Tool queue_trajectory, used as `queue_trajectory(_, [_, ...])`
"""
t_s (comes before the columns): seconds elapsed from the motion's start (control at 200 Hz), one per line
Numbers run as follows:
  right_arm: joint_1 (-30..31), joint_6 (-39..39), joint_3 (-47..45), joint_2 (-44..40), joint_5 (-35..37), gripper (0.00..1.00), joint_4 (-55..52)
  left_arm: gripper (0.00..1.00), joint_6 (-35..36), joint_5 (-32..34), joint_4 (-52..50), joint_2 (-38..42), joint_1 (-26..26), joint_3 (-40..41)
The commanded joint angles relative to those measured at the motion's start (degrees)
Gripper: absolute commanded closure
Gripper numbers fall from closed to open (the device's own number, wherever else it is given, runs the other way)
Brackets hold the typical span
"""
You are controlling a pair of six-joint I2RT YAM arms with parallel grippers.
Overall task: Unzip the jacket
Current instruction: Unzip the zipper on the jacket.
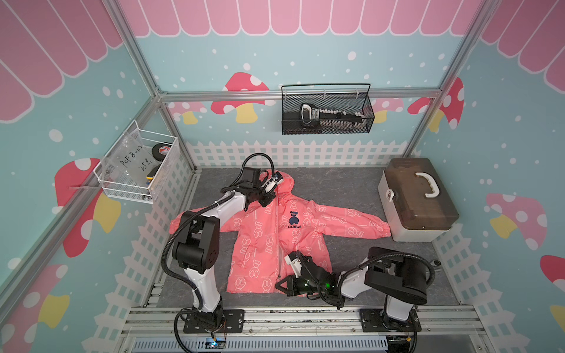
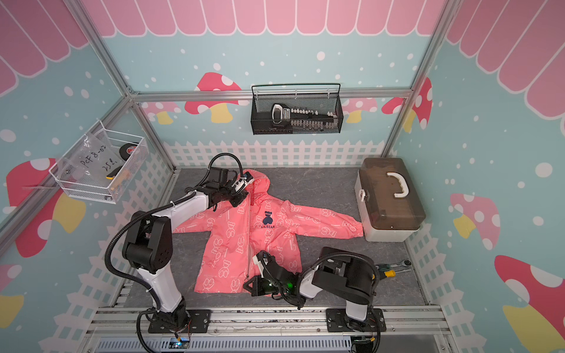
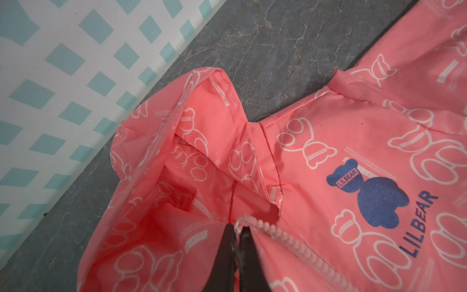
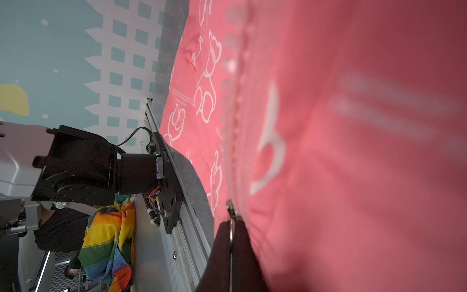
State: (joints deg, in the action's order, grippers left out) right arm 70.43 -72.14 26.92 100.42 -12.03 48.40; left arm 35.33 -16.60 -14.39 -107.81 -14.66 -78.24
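Nearest the base rail, at the hem end of the jacket (image 1: pixel 260 238): right gripper (image 4: pixel 232 225), fingers clamped together on the ring of the zipper pull (image 4: pixel 229 209). Metal loop visible between the pads in the right wrist view. Points across the garment toward the left arm's side, low over the cloth.

Jacket itself: flat on the grey mat (image 1: pixel 345 189), front up, hem toward the base, hood (image 1: pixel 283 182) away, sleeves spread to either side. Lies roughly between the two arms.

Zipper line (image 1: pixel 277 232): long axis near to far, hem to collar, up the middle of the chest just beside the navy bear logo (image 1: pixel 294 217). Pull close to the near end, so little track left below it, judging from both top views. Cannot tell from above whether the two halves beyond the pull lie parted or merely side by side.

Farther on, at the collar: left gripper (image 3: pixel 237 228), pinched shut on the top end of the zipper tape, white teeth (image 3: pixel 285 240) trailing away from the tips in the left wrist view. Reaches in over the sleeve on its own side.

Judgement: remaining travel straight toward the base from the right gripper, along the zipper's own axis. Right arm nearer the pull and on it, left arm at the opposite end as anchor. Sideways drag likely to bunch thin cloth under the slider rather than free it.

Beyond the hood: bare mat, then the back wall.
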Motion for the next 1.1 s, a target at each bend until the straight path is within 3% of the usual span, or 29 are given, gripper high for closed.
queue_trajectory(0.0, [2.5,-2.4,-0.5,-1.6,-0.7,1.00,-9.1,1.00,-0.4,2.3,5.2,-0.9,0.3,-3.1])
queue_trajectory(0.34, [5.9,-5.9,-1.1,-1.0,-2.3,1.00,-8.1,1.00,0.9,3.7,4.2,-2.2,-0.7,-3.1])
queue_trajectory(0.575, [7.4,-3.9,-1.7,-7.0,-0.2,1.00,-13.8,1.00,1.7,4.7,3.5,-2.5,-1.3,-3.0])
queue_trajectory(0.771, [9.4,-3.9,-1.2,-6.2,0.0,1.00,-14.2,1.00,2.6,5.5,2.9,-2.6,-1.9,-2.9])
queue_trajectory(0.811, [9.5,-3.5,-0.6,-5.8,-0.3,0.91,-14.1,1.00,2.6,5.5,2.9,-2.5,-2.1,-2.8])
queue_trajectory(0.856, [9.6,-2.7,-0.1,-6.1,-0.5,0.68,-14.2,1.00,2.7,5.6,2.9,-2.2,-2.2,-2.5])
queue_trajectory(0.976, [9.4,1.0,1.6,-10.6,1.3,0.33,-20.4,0.55,2.8,6.9,3.2,-0.6,-2.7,-1.1])
queue_trajectory(1.076, [7.8,8.0,5.7,-17.7,4.3,0.28,-36.7,0.45,2.8,8.9,4.7,2.5,-3.3,1.4])
queue_trajectory(1.096, [7.3,9.7,6.7,-19.3,5.0,0.28,-40.2,0.35,2.6,9.5,5.0,3.2,-3.3,1.8])
